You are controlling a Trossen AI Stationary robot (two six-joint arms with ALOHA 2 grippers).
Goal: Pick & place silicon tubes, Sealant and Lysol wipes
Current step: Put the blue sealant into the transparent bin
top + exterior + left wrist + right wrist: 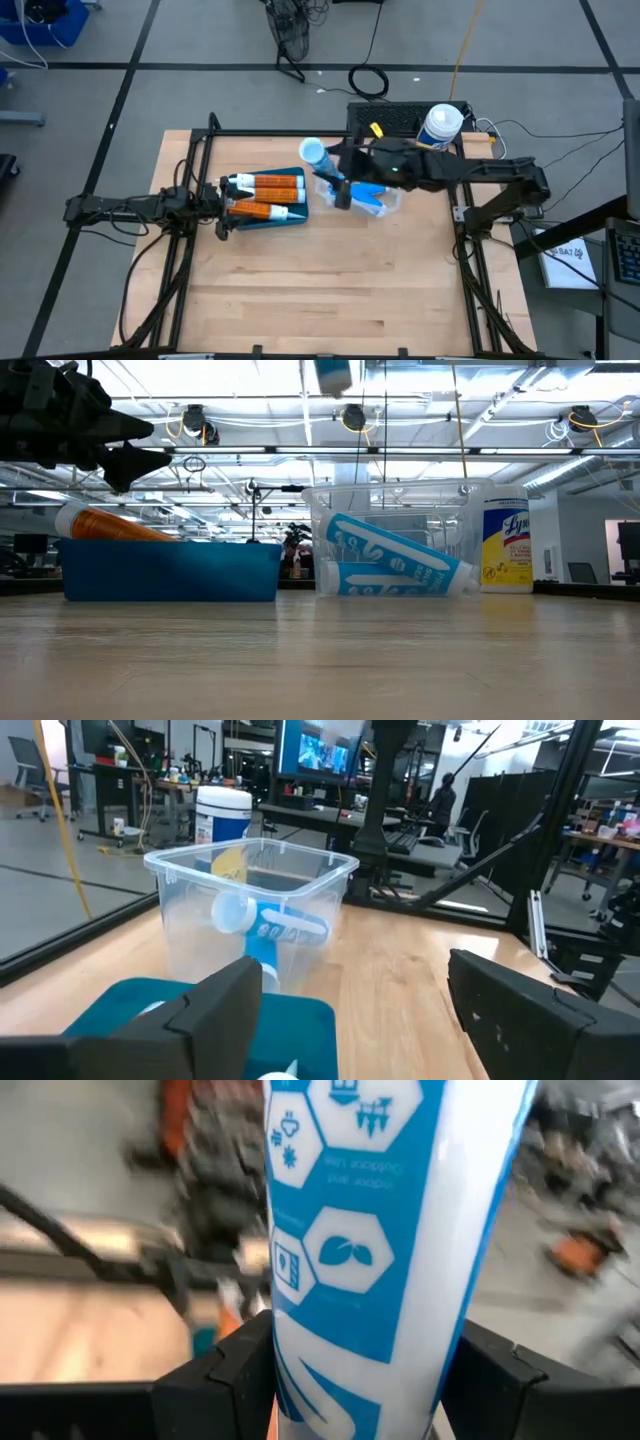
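My right gripper (338, 190) is shut on a blue-and-white tube (370, 1230), held high over the clear bin (372, 197). The tube's lower end shows at the top of the low view (333, 375). Two more blue tubes (395, 565) lie in the bin. Three orange tubes (268, 197) lie in the blue tray (170, 572). The yellow Lysol wipes canister (505, 545) stands upright behind the bin, on the right. My left gripper (350, 1010) is open and empty above the tray's left end (222, 205). My right gripper pinches the blue tube's body (300, 1380) between its two fingers (225, 1375), one on each side. The tube is lifted clear, well above the bin, and stands steeply, its upper round end (312, 150) up. Which part along its length the fingers have, I cannot tell.
Black frame rails (190, 170) run along both sides of the wooden table. Cables and a dark box (395, 115) lie behind the far edge. The near half of the wooden table (320, 290) is bare wood.
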